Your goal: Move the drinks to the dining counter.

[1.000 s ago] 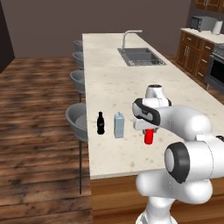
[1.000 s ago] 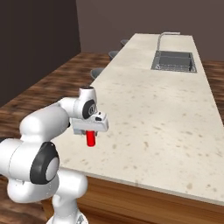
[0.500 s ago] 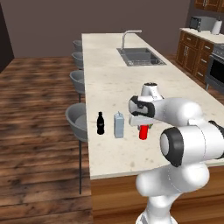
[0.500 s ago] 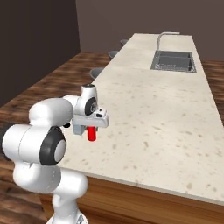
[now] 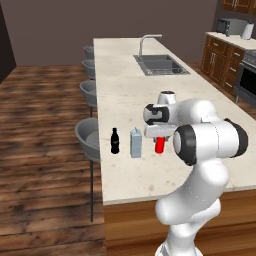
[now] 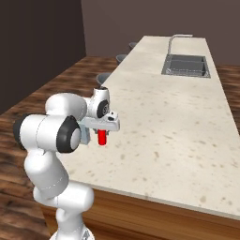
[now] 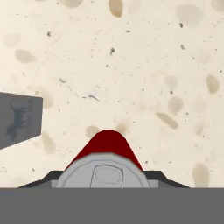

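Note:
My gripper [image 5: 160, 140] is shut on the short red can [image 5: 160, 145], holding it upright by its upper part, low over the dining counter [image 5: 125, 90]. Whether the can's base touches the stone I cannot tell. Just left of the can stands the pale blue-grey carton [image 5: 135, 143], and left of that a small dark bottle [image 5: 114, 141], both near the counter's stool-side edge. From the right base the can [image 6: 101, 137] hangs under the gripper [image 6: 101, 134]. In the hand view the can's grey top [image 7: 105, 173] lies between the fingers, with the carton [image 7: 17, 118] at the left.
A sink [image 5: 160, 65] with a curved faucet [image 5: 147, 42] sits at the far end of the counter. Grey round stools [image 5: 90, 135] line its left side. Wooden cabinets [image 5: 225, 60] and a microwave [image 5: 230, 26] stand at the back right.
The gripper has carried the red can a little left and farther in, closer to the carton, while the elbow swung round. The carton and bottle have stayed put.

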Motion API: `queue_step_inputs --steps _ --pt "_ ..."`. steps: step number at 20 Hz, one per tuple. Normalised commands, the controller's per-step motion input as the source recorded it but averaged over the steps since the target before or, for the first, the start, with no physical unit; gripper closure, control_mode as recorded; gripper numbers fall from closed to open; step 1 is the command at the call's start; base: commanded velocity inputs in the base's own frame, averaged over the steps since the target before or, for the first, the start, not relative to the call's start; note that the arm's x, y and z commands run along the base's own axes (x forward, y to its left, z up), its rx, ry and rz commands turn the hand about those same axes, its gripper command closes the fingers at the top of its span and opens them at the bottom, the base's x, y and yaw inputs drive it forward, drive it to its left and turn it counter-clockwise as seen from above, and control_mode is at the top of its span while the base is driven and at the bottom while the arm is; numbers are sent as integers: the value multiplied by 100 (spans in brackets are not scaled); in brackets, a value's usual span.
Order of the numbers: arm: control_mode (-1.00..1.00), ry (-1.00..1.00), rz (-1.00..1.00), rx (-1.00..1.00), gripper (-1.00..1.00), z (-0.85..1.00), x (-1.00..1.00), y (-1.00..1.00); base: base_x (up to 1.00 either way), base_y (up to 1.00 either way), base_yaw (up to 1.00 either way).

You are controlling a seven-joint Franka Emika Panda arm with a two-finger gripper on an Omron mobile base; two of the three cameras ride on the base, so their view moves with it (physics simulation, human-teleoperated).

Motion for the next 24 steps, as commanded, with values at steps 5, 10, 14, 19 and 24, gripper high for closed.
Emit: queue_step_inputs --steps 5,10,14,19,24 --pt "-100 5 1 0 100 -13 21 0 0 0 0" --pt "-100 4 1 0 100 -16 26 0 0 0 0" --pt "-100 1 1 0 100 -20 15 0 0 0 0" --pt "-100 1 2 0 100 -24 3 0 0 0 0" --pt "-100 1 2 0 100 -26 0 0 0 0 0"
